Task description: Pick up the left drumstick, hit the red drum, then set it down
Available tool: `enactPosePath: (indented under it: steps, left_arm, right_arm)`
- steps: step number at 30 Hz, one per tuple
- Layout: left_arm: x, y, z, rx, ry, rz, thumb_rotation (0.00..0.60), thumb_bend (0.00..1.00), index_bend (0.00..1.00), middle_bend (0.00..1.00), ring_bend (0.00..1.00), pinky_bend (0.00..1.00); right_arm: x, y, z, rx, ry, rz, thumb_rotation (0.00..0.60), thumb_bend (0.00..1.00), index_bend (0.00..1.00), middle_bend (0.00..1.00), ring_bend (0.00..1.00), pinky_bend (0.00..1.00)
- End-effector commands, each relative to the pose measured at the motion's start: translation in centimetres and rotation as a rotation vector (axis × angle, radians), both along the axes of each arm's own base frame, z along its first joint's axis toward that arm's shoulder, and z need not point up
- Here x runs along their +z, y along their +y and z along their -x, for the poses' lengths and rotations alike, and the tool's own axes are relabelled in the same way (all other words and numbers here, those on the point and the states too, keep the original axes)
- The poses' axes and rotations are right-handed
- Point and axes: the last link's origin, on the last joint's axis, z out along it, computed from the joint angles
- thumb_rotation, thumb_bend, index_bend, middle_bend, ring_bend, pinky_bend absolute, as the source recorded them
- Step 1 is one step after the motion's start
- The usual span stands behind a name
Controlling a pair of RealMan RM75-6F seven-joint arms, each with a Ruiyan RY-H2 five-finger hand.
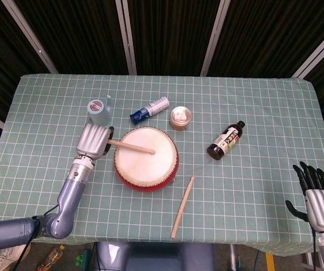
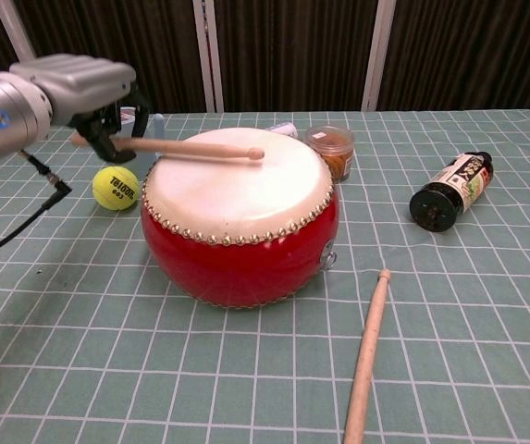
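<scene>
The red drum (image 1: pixel 146 158) (image 2: pixel 242 215) with its pale skin stands mid-table. My left hand (image 1: pixel 93 141) (image 2: pixel 80 86) hovers at the drum's left edge and grips the left drumstick (image 1: pixel 132 147) (image 2: pixel 191 148). The stick reaches rightward over the skin, its tip above or on the middle; I cannot tell whether it touches. A second drumstick (image 1: pixel 182 206) (image 2: pixel 366 351) lies on the cloth right of the drum. My right hand (image 1: pixel 319 199) hangs open over the table's right front corner, holding nothing.
A yellow tennis ball (image 2: pixel 116 187) lies left of the drum, under my left hand. Behind stand a grey-blue mug, a blue-and-white bottle (image 1: pixel 150 109) on its side and a small jar (image 1: pixel 180 118). A dark bottle (image 1: pixel 225 140) lies to the right.
</scene>
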Motion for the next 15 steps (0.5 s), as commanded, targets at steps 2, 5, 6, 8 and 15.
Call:
enactPosePath:
  steps: [2, 5, 6, 8, 15]
  left_arm:
    - [-1.9, -1.2, 1.4, 0.113, 0.197, 0.141, 0.600, 0.51, 0.74, 1.00, 1.00, 0.90]
    - [0.2, -0.2, -1.5, 0.052, -0.047, 0.016, 0.600, 0.51, 0.74, 1.00, 1.00, 0.90]
    - [1.2, -0.2, -2.7, 0.009, -0.205, -0.042, 0.600, 0.51, 0.74, 1.00, 1.00, 0.90]
    - [2.5, -0.4, -3.7, -0.060, -0.383, -0.093, 0.600, 0.51, 0.74, 1.00, 1.00, 0.90]
    - [5.1, -1.3, -5.4, -0.226, -0.453, -0.155, 0.600, 0.51, 0.74, 1.00, 1.00, 0.90]
  right_arm:
    - [0.2, 0.1, 0.0, -0.004, -0.012, 0.003, 0.600, 0.30, 0.00, 0.00, 0.00, 0.00]
    - [0.3, 0.0, -0.1, -0.003, -0.015, 0.007, 0.600, 0.30, 0.00, 0.00, 0.00, 0.00]
    - [0.3, 0.0, -0.1, -0.004, -0.015, 0.007, 0.600, 0.30, 0.00, 0.00, 0.00, 0.00]
    - [0.2, 0.1, -0.1, -0.006, -0.011, 0.005, 0.600, 0.30, 0.00, 0.00, 0.00, 0.00]
    - [0.1, 0.2, -0.1, -0.002, -0.005, 0.006, 0.600, 0.30, 0.00, 0.00, 0.00, 0.00]
